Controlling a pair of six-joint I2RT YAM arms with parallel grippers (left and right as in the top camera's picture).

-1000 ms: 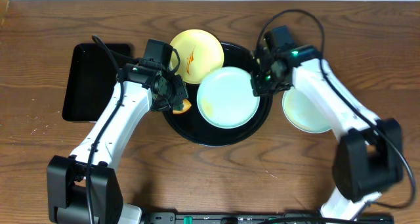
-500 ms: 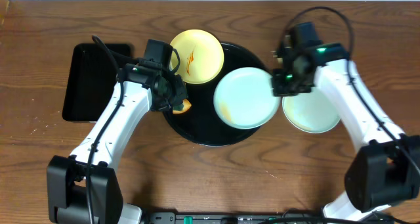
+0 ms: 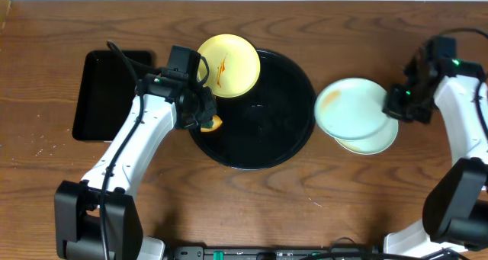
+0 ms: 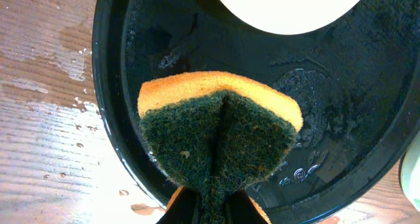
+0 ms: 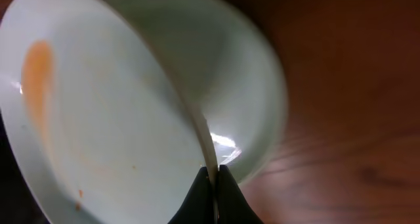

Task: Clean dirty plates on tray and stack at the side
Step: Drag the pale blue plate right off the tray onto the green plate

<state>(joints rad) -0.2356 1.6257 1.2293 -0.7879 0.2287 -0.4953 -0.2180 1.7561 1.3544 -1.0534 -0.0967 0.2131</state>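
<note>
While the round black tray (image 3: 284, 142) is sitting at the middle of the wooden table (image 3: 305, 203), only one dirty plate is lying on it: the pale yellow plate (image 3: 229, 64) is resting across the tray's upper left rim, showing a thin orange-red streak near its centre. The tray's floor is glistening with water drops in the left wrist view.

The two light blue plates are lying off the tray, just right of it. The upper blue plate (image 3: 351, 107) is showing an orange smear near its left edge and is overlapping the lower blue plate (image 3: 379, 142), which is resting on the table. Whether the two are touching cannot be told.

The right gripper (image 5: 211, 192) is reaching in from the right, its jaws pinching the upper blue plate's right rim and holding it at a tilt over the lower one.

The left arm is stretching up from the near left edge, its wrist bending over the tray's left side. The left gripper (image 3: 202, 117) is clamping a folded yellow sponge (image 4: 220, 142), green scouring face outward, above the tray floor near the rim.

A rectangular black tray (image 3: 103, 100) is lying left of that arm.
</note>
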